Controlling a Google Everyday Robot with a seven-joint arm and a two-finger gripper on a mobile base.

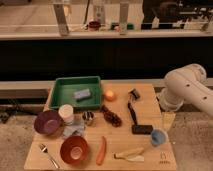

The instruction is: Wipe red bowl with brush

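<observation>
Red bowl (75,149) at near tabletop (148,151) edge, upright, beside fork (48,155). Brush (131,112) lying mid-right, just past black block (142,129), untouched. White arm (187,90) at right, beyond tabletop edge. Claw out of view; open or closed: cannot tell.

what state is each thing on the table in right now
red bowl: upright, looks empty
brush: lying flat on table, not held
purple bowl: upright
green tray: holds sponge
blue cup: upright
claw: out of view, at end of arm; open or closed: cannot tell
</observation>
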